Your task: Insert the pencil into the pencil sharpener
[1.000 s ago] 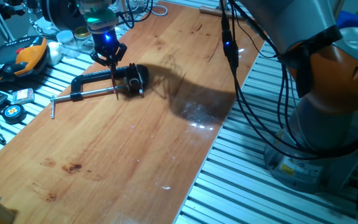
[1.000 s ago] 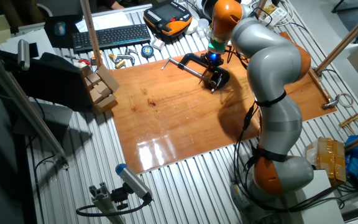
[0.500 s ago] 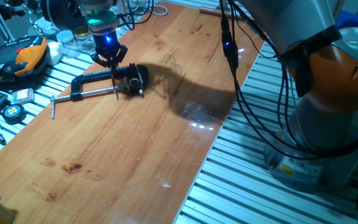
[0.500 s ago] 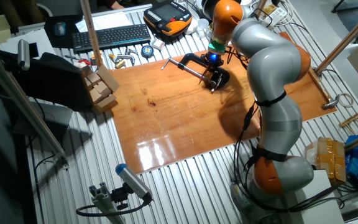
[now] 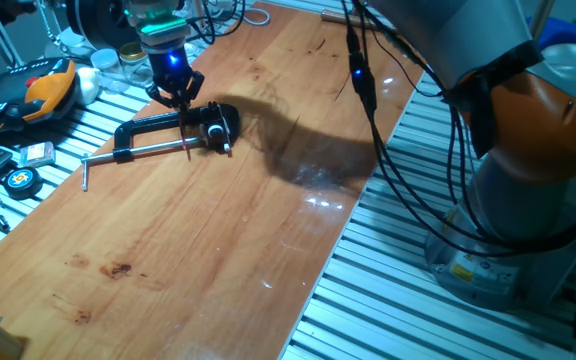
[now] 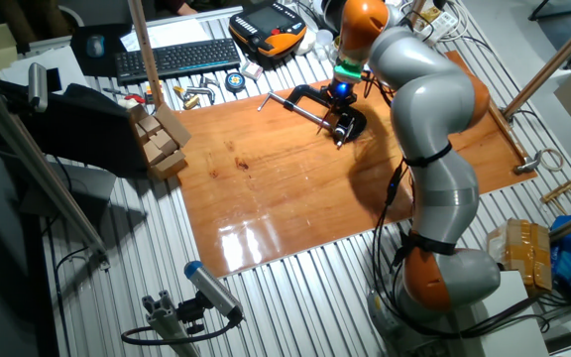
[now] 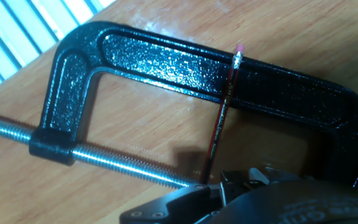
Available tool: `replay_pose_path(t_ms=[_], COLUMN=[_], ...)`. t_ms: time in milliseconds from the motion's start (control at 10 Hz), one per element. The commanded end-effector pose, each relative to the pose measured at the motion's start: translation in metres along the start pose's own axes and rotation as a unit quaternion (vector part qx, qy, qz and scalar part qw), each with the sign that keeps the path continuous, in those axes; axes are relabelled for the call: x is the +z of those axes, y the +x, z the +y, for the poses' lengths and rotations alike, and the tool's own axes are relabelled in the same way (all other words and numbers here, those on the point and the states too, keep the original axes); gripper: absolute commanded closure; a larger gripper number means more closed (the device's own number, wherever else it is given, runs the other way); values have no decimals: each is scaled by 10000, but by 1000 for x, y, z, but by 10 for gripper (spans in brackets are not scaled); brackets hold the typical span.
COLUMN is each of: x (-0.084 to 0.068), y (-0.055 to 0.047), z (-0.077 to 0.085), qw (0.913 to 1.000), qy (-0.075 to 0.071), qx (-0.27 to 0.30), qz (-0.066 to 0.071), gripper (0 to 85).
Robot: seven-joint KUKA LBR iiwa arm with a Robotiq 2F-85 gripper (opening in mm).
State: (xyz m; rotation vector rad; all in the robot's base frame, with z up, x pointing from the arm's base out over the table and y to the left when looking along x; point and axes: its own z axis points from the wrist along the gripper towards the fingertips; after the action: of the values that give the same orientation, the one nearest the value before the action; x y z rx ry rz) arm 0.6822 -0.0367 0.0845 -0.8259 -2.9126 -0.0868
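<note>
The pencil (image 7: 221,115) is a thin red stick with a pink eraser end. It leans over the black C-clamp (image 7: 166,59), and its lower end hangs free beside the pencil sharpener (image 7: 278,202), a black rounded block at the end of the clamp's silver screw rod (image 7: 110,165). In one fixed view the gripper (image 5: 177,98) is directly above the pencil (image 5: 185,132), next to the sharpener (image 5: 220,124). The hand view shows the black fingers, and the eraser end stands free there. The other fixed view shows the gripper (image 6: 340,96) over the sharpener (image 6: 351,123).
The clamp (image 5: 148,130) lies on the wooden board (image 5: 218,240) near its far left edge. An orange-black device (image 5: 43,88), jars, a tape measure (image 5: 20,180) and a keyboard (image 6: 171,58) lie off the board. Cables (image 5: 363,90) hang from the arm.
The arm's elbow and hanging cables have shifted slightly left. The gripper has hardly moved. The pencil, clamp and sharpener stay in place.
</note>
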Motion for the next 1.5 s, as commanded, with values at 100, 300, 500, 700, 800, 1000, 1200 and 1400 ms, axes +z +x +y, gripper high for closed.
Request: replay_pose_path(t_ms=[100,300,500,700,800,1000,1200,1400], x=[0,0,0,0,-2,-6,-5,-2], y=[0,0,0,0,1,1,-3,-5], z=[0,0,0,0,2,2,3,4], qw=[9999,9992,9991,9990,9989,9991,9990,9991], qy=[-28,-54,-45,-40,-16,1,13,-7], qx=[-84,-93,-100,-215,-221,-229,-181,-13], qz=[-124,-386,-401,-402,-407,-363,-416,-435], gripper=[850,850,850,850,850,850,850,850])
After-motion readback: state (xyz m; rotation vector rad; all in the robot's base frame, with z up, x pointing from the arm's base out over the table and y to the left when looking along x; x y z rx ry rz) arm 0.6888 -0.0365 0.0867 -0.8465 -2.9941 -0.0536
